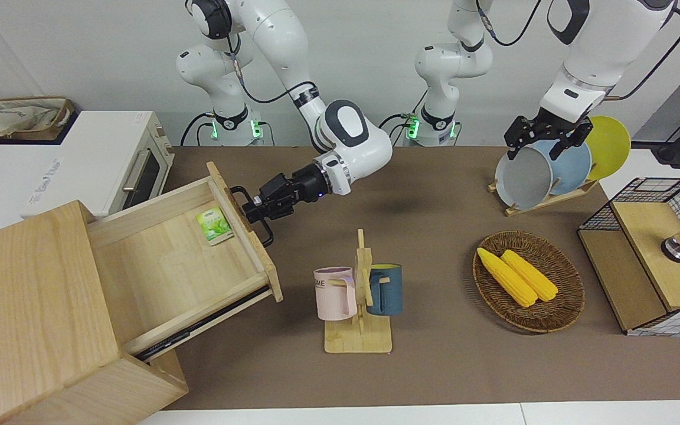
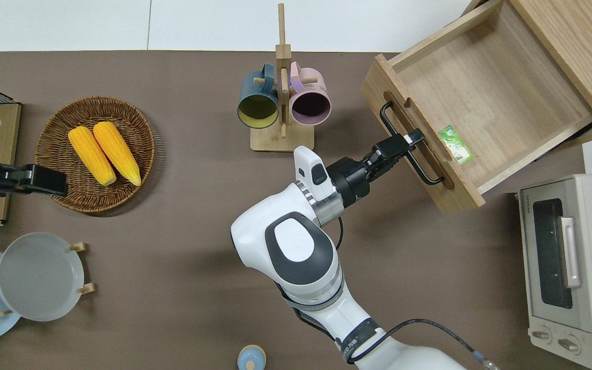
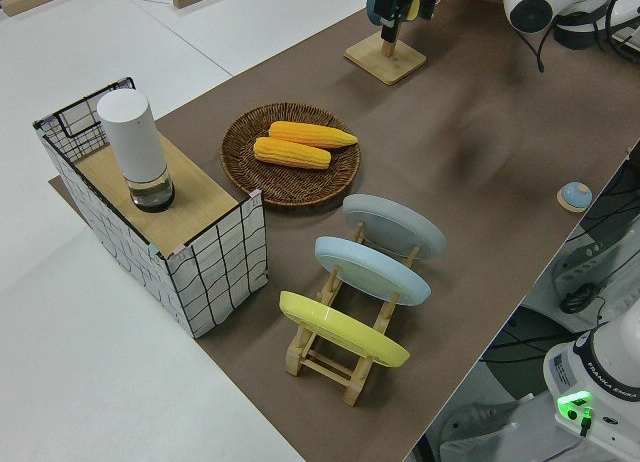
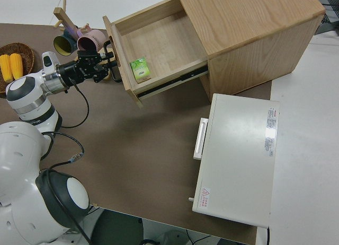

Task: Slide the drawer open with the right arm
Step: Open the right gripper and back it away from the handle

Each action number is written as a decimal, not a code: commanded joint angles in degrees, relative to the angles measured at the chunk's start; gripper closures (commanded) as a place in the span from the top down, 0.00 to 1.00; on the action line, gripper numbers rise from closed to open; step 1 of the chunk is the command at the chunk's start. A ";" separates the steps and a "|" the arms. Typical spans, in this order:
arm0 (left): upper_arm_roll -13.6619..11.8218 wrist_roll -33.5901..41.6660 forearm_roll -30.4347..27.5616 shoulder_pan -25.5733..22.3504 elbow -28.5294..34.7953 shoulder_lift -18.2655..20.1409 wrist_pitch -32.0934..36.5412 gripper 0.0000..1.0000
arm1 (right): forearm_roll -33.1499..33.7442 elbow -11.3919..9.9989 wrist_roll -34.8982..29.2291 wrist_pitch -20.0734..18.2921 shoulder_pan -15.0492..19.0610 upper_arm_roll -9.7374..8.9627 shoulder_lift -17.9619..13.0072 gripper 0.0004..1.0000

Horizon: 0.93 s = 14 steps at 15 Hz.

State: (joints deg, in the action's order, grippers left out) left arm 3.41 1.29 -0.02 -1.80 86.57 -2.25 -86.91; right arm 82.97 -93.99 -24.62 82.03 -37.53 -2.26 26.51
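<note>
The drawer [image 1: 163,265] stands pulled far out of the big pale wooden box [image 1: 27,307] at the right arm's end of the table. It also shows in the overhead view [image 2: 486,87] and the right side view [image 4: 159,43]. A small green packet [image 2: 456,145] lies inside, against the drawer's front board. My right gripper [image 1: 255,208] [image 2: 409,140] is opening on the black loop handle [image 2: 391,115], near its middle. The left arm is parked, its gripper [image 1: 543,144] open.
A white toaster oven [image 2: 563,257] stands beside the box, nearer the robots. A mug rack [image 2: 281,103] with a blue and a pink mug stands close to the drawer's front. A basket of corn [image 2: 95,154], a plate rack [image 1: 546,171] and a mesh cabinet [image 1: 653,260] stand toward the left arm's end.
</note>
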 commanded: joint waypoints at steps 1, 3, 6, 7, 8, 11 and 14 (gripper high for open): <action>0.37 0.56 0.98 -0.22 -1.40 -0.65 1.13 0.99 | -0.53 1.44 0.46 -1.35 -1.05 0.85 0.38 0.99; 0.37 0.56 0.98 -0.22 -1.40 -0.65 1.13 0.99 | -0.88 1.44 -1.21 -1.26 -1.05 0.85 0.38 0.99; 0.37 0.56 0.98 -0.22 -1.49 -0.65 1.13 0.99 | -2.11 1.44 -4.28 -1.26 -1.14 0.85 0.38 0.99; 0.37 0.56 0.98 -0.22 -1.49 -0.65 1.13 0.99 | -2.11 1.44 -4.90 -1.35 -1.14 0.85 0.47 0.99; 0.37 0.56 0.98 -0.22 -1.49 -0.65 1.13 0.99 | -2.11 1.44 -5.08 -1.35 -1.14 0.85 0.47 0.99; 0.37 0.56 0.98 -0.22 -1.49 -0.65 1.13 0.99 | -3.86 1.44 -6.39 -1.35 -2.46 0.85 0.47 0.99; 0.37 0.56 0.98 -0.22 -1.49 -0.65 1.13 1.00 | -6.76 3.72 -8.07 -3.36 -4.48 0.85 0.55 0.99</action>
State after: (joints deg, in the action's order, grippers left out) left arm 3.41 1.29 -0.02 -1.80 86.57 -2.25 -86.91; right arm 79.86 -93.01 -30.40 81.20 -39.72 -2.00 26.53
